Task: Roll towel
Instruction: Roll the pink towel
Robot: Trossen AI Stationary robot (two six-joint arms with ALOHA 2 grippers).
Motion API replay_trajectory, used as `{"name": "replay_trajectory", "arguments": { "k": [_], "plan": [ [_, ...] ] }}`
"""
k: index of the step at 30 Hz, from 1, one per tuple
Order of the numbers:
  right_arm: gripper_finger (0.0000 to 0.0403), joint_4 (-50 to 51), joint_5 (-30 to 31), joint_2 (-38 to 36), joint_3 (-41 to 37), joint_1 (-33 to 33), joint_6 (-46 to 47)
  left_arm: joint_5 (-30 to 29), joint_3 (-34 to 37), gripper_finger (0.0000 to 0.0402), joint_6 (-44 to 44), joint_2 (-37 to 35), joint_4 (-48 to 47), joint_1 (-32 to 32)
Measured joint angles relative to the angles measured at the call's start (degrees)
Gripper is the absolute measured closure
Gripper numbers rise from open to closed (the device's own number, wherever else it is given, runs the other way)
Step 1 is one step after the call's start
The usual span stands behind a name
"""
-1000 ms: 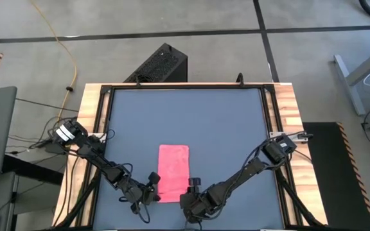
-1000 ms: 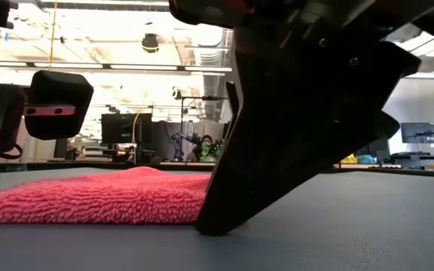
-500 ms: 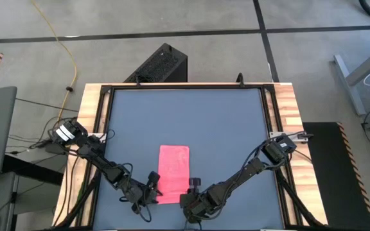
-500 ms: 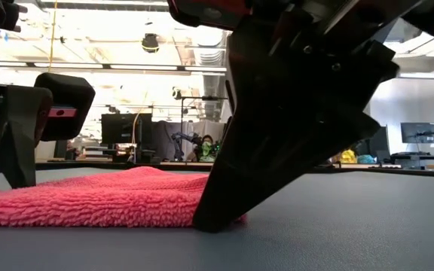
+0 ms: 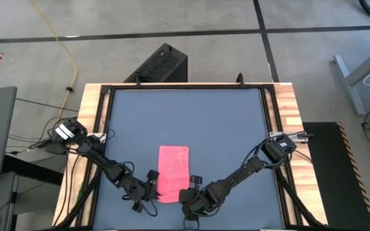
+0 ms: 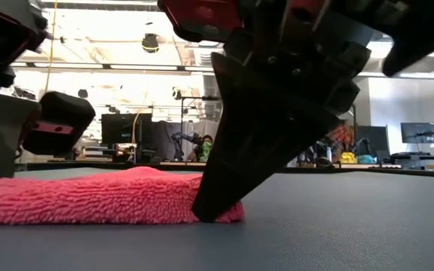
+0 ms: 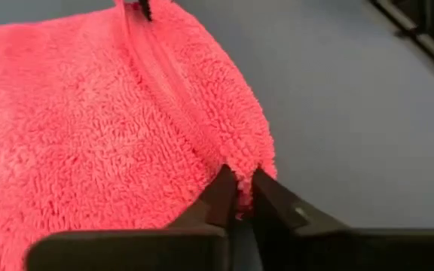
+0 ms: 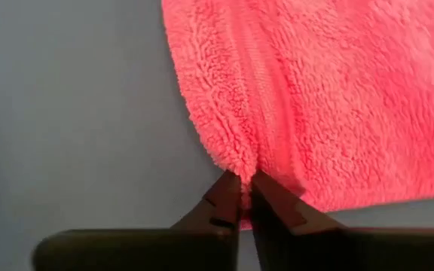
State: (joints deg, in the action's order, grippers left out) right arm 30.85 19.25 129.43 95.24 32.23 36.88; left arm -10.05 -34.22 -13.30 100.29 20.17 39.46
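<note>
Even, bright overhead light; shadows faint. Low view: ceiling lamps point(image 6: 151, 41) glare, near arm a blurred silhouette. Wrist views sharp.

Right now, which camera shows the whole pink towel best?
The high view: the towel lies flat there, most edges visible, between both grippers. The low view shows only its near edge. Each wrist view shows one corner, pinched by the left gripper or the right gripper.

Towel point(image 5: 173, 172) plain bright pink; table point(image 5: 223, 122) dark grey; tool fingers point(image 7: 221, 197) black.
</note>
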Motion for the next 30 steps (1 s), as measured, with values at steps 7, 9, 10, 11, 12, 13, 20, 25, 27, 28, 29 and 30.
{"name": "replay_trajectory", "arguments": {
  "k": [7, 9, 10, 11, 12, 13, 20, 25, 27, 28, 29, 30],
  "plan": [
    [0.0389, -1.15, -5.84, -0.91, -0.02, -1.29, 4.93, 16.04, 1.45, 0.0399, -3.05, 0.29, 7.03, -3.6],
    [0.0389, -1.85, -7.18, -1.32, -0.1, -1.44, 6.07, 20.1, 3.36, 0.04, -4.88, 0.38, 12.26, -4.88],
    [0.0389, -2.05, -7.47, -1.5, -0.16, -1.43, 6.29, 21.26, 5.1, 0.04, -6.13, 0.39, 15.52, -5.47],
    [0.0389, -2.6, -8.25, -1.53, -0.17, -1.43, 6.65, 22.0, 6.91, 0.0401, -7.34, 0.39, 18.22, -5.96],
    [0.0389, -3.33, -8.99, -1.53, -0.17, -1.55, 6.86, 22.5, 8.95, 0.0401, -8.92, 0.39, 21.53, -6.46],
    [0.0389, -4.19, -9.9, -1.53, -0.2, -1.76, 7.2, 22.82, 10.92, 0.0401, -10.81, 0.24, 24.51, -6.87],
    [0.0389, -5.85, -11.68, -1.44, -0.17, -3.82, 14.94, 23.54, 18.37, 0.0401, -20.27, 0.22, 40.94, -7.45],
    [0.0389, -5.5, -11.89, -1.44, -0.17, -4.37, 19.04, 22.88, 17.27, 0.0401, -21.99, -0.1, 34.69, -6.38],
    [0.0389, -5.45, -11.83, -1.44, -0.37, -4.31, 20.1, 22.76, 17.29, 0.0401, -22.59, -0.04, 35.16, -6.24],
    [0.0389, -5.94, -11.78, -1.47, -0.87, -4.28, 20.61, 22.7, 17.35, 0.0401, -23.02, 0.02, 35.75, -6.2],
    [0.0389, -6.63, -11.64, -1.53, -1.45, -4.24, 21.19, 22.7, 17.42, 0.0401, -23.58, 0.04, 36.17, -6.2],
    [0.0389, -7.4, -11.46, -1.61, -2.05, -4.18, 21.59, 22.71, 17.44, 0.0401, -24.36, 0.07, 36.44, -6.2]
  ]
}}
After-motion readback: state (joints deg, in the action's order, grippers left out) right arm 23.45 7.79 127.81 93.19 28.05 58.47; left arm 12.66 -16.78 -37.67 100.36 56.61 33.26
